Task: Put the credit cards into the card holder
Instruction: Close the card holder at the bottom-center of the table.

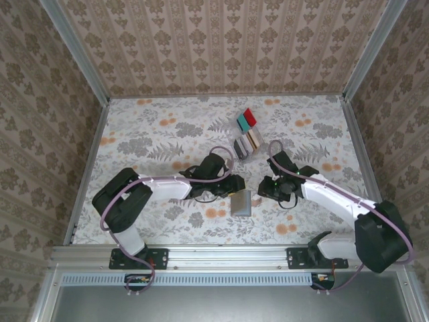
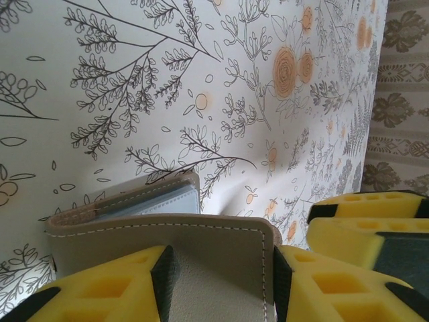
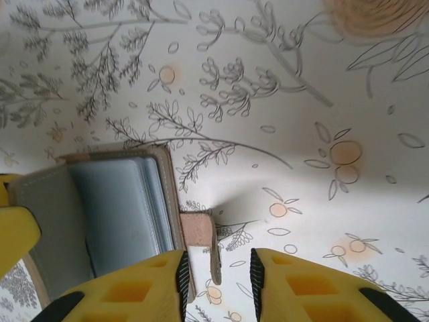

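Observation:
The grey-brown card holder lies open on the floral table between the two grippers. In the left wrist view its stitched cover stands up across the gap of my open left gripper, running behind the left finger, with the clear sleeves behind it. My right gripper is open around the holder's tan strap tab, beside the blue-grey sleeves. A red card and a teal card lie at the back, far from both grippers.
A clear slotted rack with tan and dark cards stands just behind the grippers. The right gripper's yellow fingers sit close at the right of the left wrist view. Patterned walls and metal rails enclose the table.

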`<move>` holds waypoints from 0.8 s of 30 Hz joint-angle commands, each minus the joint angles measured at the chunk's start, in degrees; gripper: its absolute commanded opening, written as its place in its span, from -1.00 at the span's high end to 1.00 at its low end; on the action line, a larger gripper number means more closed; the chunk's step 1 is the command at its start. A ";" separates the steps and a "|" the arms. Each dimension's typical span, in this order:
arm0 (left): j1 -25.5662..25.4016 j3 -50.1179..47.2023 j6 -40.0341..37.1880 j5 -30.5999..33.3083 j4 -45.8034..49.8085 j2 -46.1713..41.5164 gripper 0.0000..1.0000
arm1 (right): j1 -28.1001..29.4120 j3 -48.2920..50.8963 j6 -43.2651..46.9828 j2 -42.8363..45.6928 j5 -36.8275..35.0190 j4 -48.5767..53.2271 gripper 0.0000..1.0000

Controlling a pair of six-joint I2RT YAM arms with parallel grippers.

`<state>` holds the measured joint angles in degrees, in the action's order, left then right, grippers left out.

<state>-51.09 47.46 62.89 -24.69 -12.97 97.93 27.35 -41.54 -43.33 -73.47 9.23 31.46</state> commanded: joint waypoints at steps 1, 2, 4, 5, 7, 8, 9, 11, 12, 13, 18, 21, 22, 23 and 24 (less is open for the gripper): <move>-0.24 1.40 -1.55 -0.01 2.78 1.58 0.11 | -0.20 1.00 1.48 -0.91 4.20 -0.35 0.34; -0.17 1.49 -1.59 -0.08 2.78 1.64 0.10 | -0.20 0.95 1.85 -1.13 4.61 -0.35 0.34; -0.21 1.69 -1.63 -0.18 2.80 2.03 0.09 | -0.18 0.63 2.45 -1.92 5.14 -0.38 0.34; -0.23 1.85 -1.61 -0.33 2.78 2.30 0.09 | -0.20 0.50 2.54 -2.34 5.14 -0.35 0.35; -0.22 2.33 -1.87 -0.94 2.75 2.82 0.06 | -0.20 0.41 2.63 -2.98 4.81 -0.37 0.35; -0.21 2.65 -2.04 -1.22 2.85 3.09 0.06 | -0.20 0.49 2.81 -3.38 4.61 -0.38 0.37; -0.28 2.93 -2.07 -1.24 2.91 3.22 0.05 | -0.20 0.41 2.97 -3.73 4.34 -0.32 0.38; -0.28 3.16 -2.16 -1.24 3.05 3.49 0.04 | -0.20 0.49 3.10 -4.43 4.04 -0.35 0.46; -0.32 3.24 -2.16 -1.25 3.11 3.59 0.04 | -0.20 0.58 3.16 -4.63 4.00 -0.36 0.49; -0.30 3.32 -2.21 -1.24 3.21 3.67 0.04 | -0.20 0.67 3.17 -4.74 3.91 -0.40 0.50; -0.25 3.34 -2.64 -1.06 3.53 3.24 0.04 | -0.20 0.93 3.17 -4.24 3.51 -0.36 0.66; -0.28 3.28 -2.95 -0.98 3.97 2.65 0.04 | -0.20 1.19 3.25 -3.71 3.58 -0.31 0.75; -0.32 3.25 -3.00 -0.89 4.13 2.31 0.04 | -0.20 1.27 3.34 -3.54 3.60 -0.20 0.79; -0.33 3.25 -3.20 -0.68 4.55 1.84 0.04 | -0.20 1.29 3.47 -3.40 3.60 -0.19 0.82; -0.30 3.21 -3.66 -0.35 5.18 1.38 0.04 | -0.20 1.29 3.43 -3.29 3.60 -0.17 0.85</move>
<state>-51.09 49.58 61.43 -25.30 -11.22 100.79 27.35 -41.01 -40.49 -77.73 12.49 31.05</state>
